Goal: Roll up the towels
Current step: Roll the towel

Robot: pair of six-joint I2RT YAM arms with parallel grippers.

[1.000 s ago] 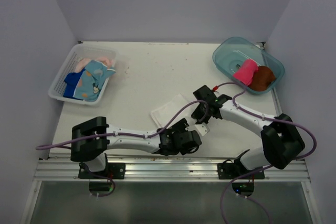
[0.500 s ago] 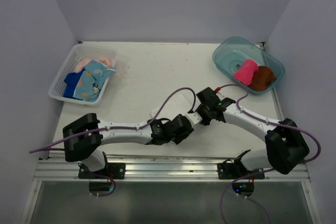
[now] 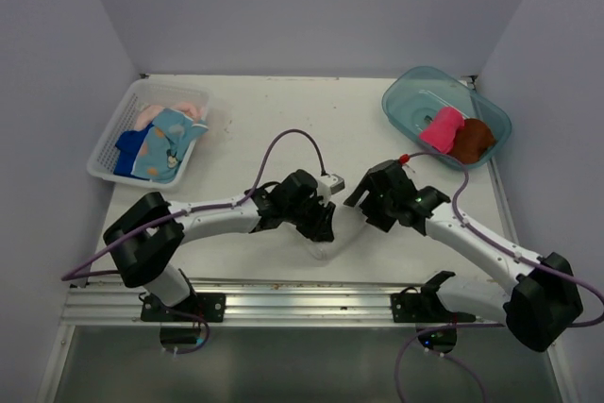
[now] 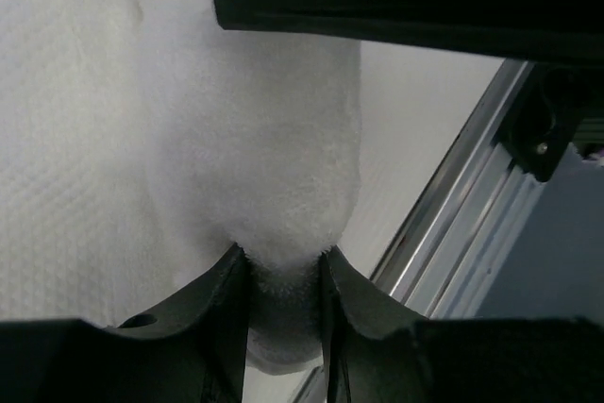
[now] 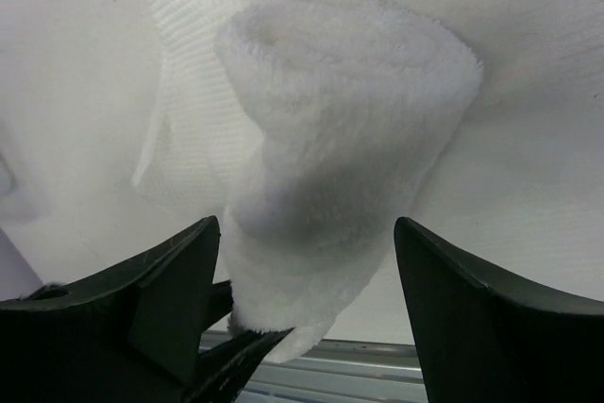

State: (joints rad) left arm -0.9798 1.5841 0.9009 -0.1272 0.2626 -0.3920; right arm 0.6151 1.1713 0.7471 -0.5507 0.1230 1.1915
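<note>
A white towel (image 3: 327, 241) lies partly rolled near the table's front edge; its roll (image 5: 330, 129) shows thick and fluffy, with a flat tail behind it. My left gripper (image 4: 283, 280) (image 3: 321, 226) is shut on the roll's near end, both fingers pressing into the pile. Just to the right of the roll, my right gripper (image 5: 307, 226) (image 3: 359, 207) stands open, its fingers wide on either side and not touching. More towels, a light blue printed one (image 3: 166, 142), a royal blue one (image 3: 126, 148) and a peach one (image 3: 166, 110), lie in the basket. A pink roll (image 3: 441, 128) and a brown roll (image 3: 470, 140) sit in the tub.
The white lattice basket (image 3: 104, 165) stands at the back left. The teal tub (image 3: 406, 92) is at the back right. An aluminium rail (image 3: 302, 301) runs along the table's front edge, close below the white towel. Purple cables loop over both arms.
My left gripper has swung up over the white towel and closed on its rolled end. The right gripper has opened wide and risen a little.
</note>
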